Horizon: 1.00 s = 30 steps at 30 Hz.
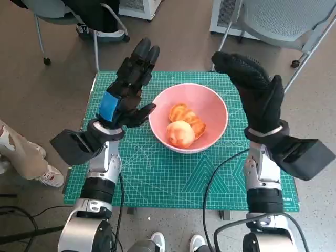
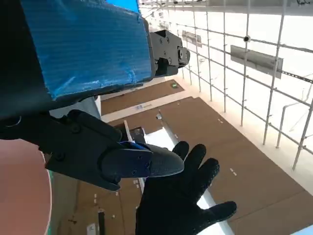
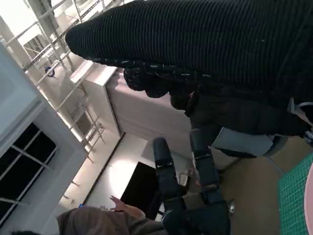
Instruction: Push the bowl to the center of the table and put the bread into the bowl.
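A pink bowl (image 1: 210, 107) stands near the middle of the green cutting mat (image 1: 157, 173) on the table. Inside it lie pieces of golden bread (image 1: 185, 126), one round roll in front and a slice behind. My left hand (image 1: 128, 92) is raised just left of the bowl, empty, its fingers stretched out. My right hand (image 1: 254, 89) is raised just right of the bowl, also empty and spread. The left wrist view shows the gloved right hand (image 2: 183, 205) with fingers apart, and a sliver of the pink bowl (image 2: 24, 196). The right wrist view shows the left hand's fingers (image 3: 188, 181).
Chairs stand beyond the table, one grey at far right (image 1: 283, 21) and one at far left (image 1: 79, 21). A person's leg and shoe (image 1: 37, 168) are to the table's left. Two shoes (image 1: 173, 242) show below the near edge. A person (image 3: 102, 223) appears in the right wrist view.
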Each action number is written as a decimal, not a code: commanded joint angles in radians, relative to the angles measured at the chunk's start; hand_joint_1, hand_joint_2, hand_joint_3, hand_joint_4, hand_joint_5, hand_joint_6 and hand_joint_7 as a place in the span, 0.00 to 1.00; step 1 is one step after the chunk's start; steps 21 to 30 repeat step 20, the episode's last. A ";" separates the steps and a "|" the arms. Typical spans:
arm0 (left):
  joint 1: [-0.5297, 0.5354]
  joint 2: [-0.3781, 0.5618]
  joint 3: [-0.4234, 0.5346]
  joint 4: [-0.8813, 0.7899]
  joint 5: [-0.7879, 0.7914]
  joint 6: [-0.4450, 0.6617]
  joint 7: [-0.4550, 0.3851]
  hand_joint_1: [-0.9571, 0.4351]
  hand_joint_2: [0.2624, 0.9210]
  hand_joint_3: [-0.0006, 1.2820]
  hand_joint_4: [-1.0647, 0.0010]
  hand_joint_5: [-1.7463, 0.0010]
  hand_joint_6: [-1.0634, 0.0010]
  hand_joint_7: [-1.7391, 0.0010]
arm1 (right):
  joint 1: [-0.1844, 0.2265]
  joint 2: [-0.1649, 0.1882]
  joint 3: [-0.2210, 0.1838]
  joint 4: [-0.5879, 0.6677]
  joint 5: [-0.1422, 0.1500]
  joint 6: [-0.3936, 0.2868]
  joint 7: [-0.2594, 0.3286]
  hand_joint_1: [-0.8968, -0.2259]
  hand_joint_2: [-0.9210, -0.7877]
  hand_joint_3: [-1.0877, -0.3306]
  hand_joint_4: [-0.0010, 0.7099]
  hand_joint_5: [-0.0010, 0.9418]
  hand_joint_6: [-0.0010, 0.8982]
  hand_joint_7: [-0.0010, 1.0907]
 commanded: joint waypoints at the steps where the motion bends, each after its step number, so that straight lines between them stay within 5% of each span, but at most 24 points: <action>1: -0.016 -0.006 0.003 0.008 0.005 -0.003 -0.005 0.19 1.00 0.27 1.00 1.00 0.92 0.98 | 0.013 -0.007 0.000 0.005 -0.011 0.015 -0.011 0.33 0.00 0.48 0.29 0.01 0.09 0.46; 30: -0.025 -0.003 0.004 0.007 0.003 0.024 -0.010 0.20 1.00 0.27 1.00 1.00 0.92 0.98 | 0.011 -0.020 0.004 0.005 -0.014 0.031 -0.016 0.31 0.00 0.47 0.29 0.01 0.10 0.46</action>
